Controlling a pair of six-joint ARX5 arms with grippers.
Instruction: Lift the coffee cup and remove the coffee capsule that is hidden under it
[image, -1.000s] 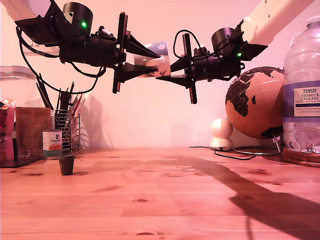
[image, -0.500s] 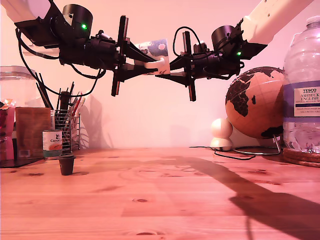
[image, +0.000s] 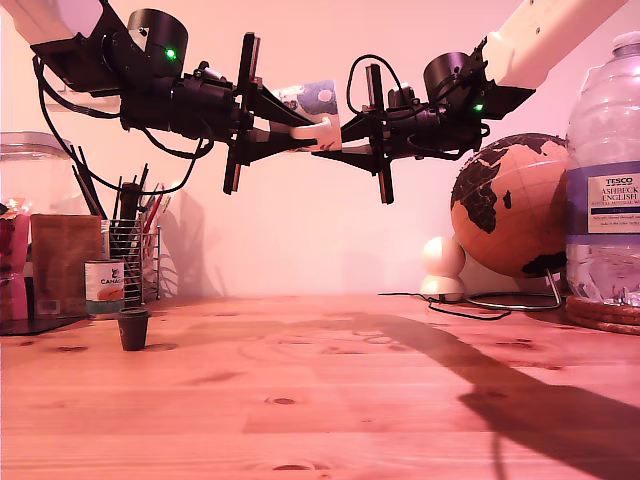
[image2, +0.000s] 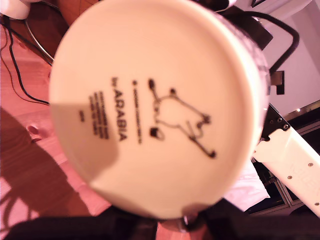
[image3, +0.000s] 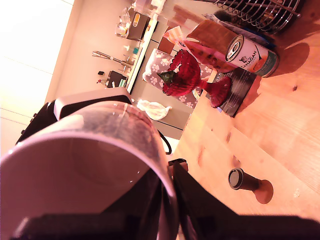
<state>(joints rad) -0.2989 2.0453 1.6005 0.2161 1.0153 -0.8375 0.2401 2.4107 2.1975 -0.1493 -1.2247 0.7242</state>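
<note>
**Mug aloft between both arms, capsule uncovered below**

High over the wooden worktop (image: 330, 400), the white ceramic coffee cup with dark cartoon drawings (image: 312, 103) lies on its side. My first gripper (image: 300, 128) pinches it between its jaws, facing its printed base. My second gripper (image: 335, 140) meets it at the mouth end; I cannot tell how its jaws stand. The small dark tapered coffee capsule (image: 133, 328) stands uncovered at eight o'clock in the exterior view, with a small labelled tin can (image: 104, 287) at its eleven o'clock.
</note>
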